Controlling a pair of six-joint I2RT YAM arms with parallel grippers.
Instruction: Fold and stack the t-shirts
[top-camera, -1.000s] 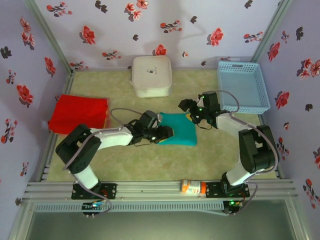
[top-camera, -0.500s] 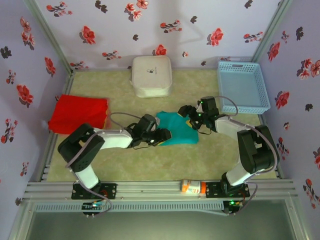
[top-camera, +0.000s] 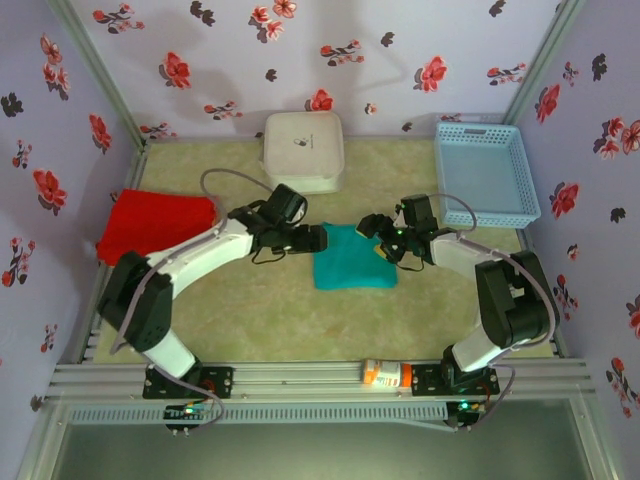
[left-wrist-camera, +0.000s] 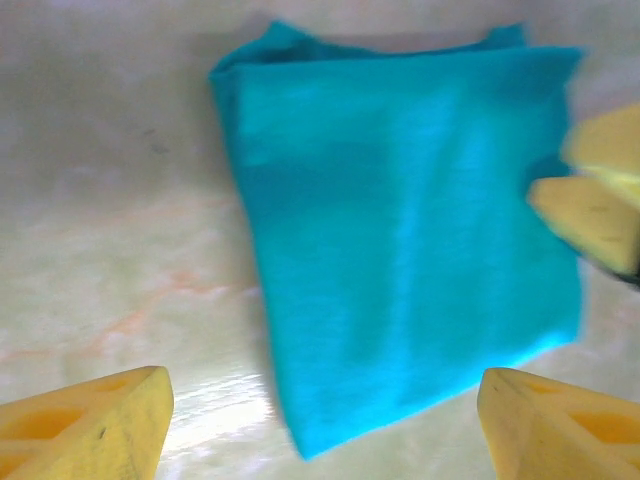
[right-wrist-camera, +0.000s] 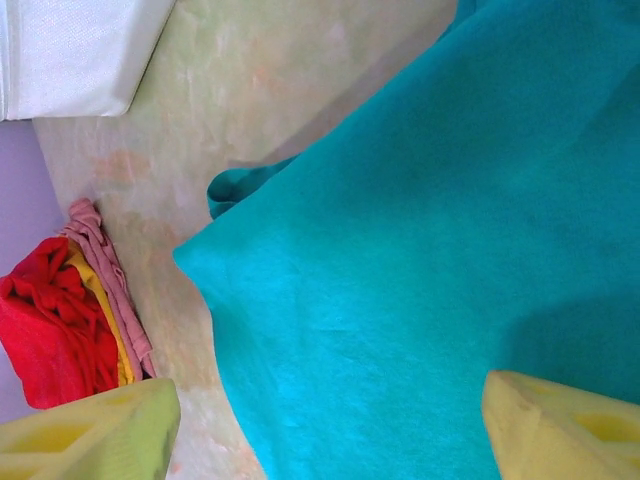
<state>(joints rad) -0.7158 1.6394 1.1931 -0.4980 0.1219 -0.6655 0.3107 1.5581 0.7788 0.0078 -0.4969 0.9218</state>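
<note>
Teal tee (top-camera: 352, 264) lies folded flat in the middle of the table (top-camera: 280, 320), roughly square. L hand (top-camera: 313, 238) hangs at its far-left corner, fingers spread wide, gripping nothing. R hand (top-camera: 378, 238) is over the far-right edge, fingers spread too, nothing pinched; touching the cloth or not, can't tell. Red tee (top-camera: 155, 228) lies by the left wall, well apart. Box (top-camera: 303, 150) far centre, basket (top-camera: 487, 172) far right.

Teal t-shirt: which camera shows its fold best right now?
Left wrist: the teal t-shirt lies whole and close, its folded outline nearly all visible. Top external has it whole but small; right wrist crops it to one corner.
</note>
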